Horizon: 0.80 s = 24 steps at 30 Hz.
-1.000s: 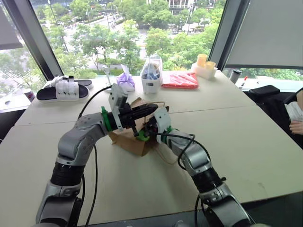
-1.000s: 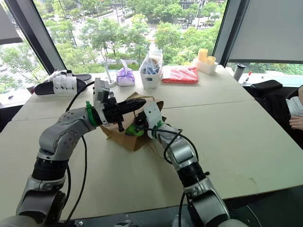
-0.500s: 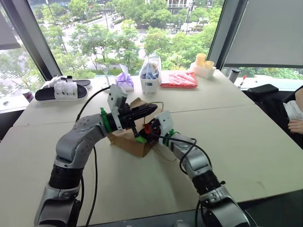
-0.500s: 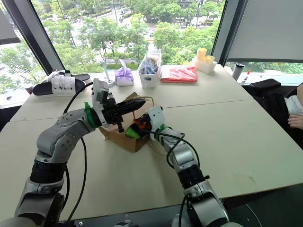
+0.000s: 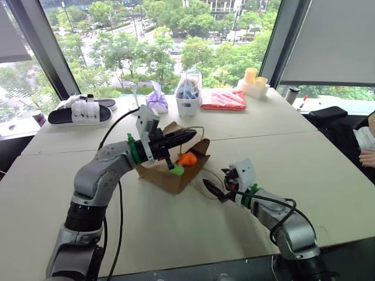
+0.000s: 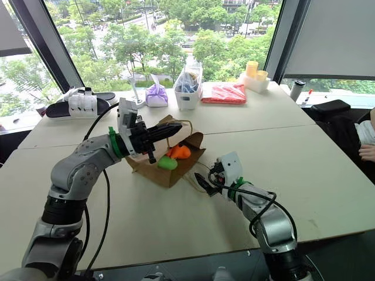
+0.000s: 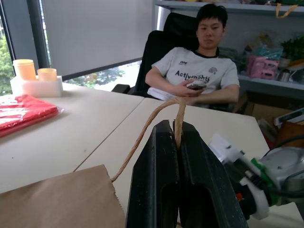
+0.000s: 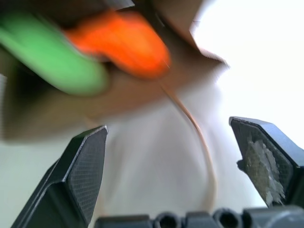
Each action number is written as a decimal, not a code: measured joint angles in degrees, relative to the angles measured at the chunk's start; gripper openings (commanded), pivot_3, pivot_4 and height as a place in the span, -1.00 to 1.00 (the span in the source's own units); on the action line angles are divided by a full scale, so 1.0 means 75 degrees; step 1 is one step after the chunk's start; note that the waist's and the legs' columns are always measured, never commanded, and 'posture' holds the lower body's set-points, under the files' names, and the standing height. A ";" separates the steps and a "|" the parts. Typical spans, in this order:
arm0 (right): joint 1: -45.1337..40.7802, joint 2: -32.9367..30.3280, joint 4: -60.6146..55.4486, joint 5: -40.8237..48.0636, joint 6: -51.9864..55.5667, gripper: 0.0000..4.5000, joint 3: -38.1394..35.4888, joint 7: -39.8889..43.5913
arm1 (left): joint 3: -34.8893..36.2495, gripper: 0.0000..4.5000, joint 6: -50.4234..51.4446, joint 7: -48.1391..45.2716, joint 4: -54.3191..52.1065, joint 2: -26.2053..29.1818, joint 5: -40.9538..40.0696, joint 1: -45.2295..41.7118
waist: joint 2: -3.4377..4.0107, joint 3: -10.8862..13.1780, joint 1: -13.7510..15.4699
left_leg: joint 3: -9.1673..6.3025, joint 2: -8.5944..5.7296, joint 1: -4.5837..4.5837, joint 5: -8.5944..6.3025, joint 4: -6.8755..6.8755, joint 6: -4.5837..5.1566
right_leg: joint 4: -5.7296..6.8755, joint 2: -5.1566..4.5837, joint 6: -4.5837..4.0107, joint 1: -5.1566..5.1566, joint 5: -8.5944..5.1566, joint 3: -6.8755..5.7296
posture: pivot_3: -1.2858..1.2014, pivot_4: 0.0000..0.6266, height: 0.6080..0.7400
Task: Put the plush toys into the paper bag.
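The worktop (image 5: 328,175) carried everything, and on it the paper bag (image 5: 170,175) lay near the middle with its mouth facing my right arm. My left gripper (image 5: 176,139) had its fingers clamped on one tan loop handle (image 7: 152,121), holding the upper lip of the bag up. My right gripper (image 5: 212,190) hung just beside the mouth with its fingers spread wide and nothing between them. Both plush toys sat in the opening, the orange toy (image 5: 187,158) touching the green toy (image 5: 176,170), neither looking fully inside. I judged the step to be seating them deeper, so I would keep the lip raised and nudge them inward without catching the loose second handle (image 8: 192,126) lying ahead of the right fingers. The left wrist view gave me the pinch on the cord and a seated person (image 7: 194,76) beyond; the head views could not confirm that pinch.
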 measured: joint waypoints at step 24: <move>-0.1640 -0.0093 -0.0605 0.0784 0.1919 -0.99 -0.1427 -0.0166 | 0.0176 -1.00 -0.0221 0.0545 0.0136 -0.0342 0.0174 -0.0195 | -0.0001 0.0002 0.0030 | -0.0029 -0.0001 -0.0023 0.0003 0.0009 -0.0005 | -0.0002 -0.0001 0.0000 -0.0013 0.0001 -0.0001 | 0.03 -0.52 1.00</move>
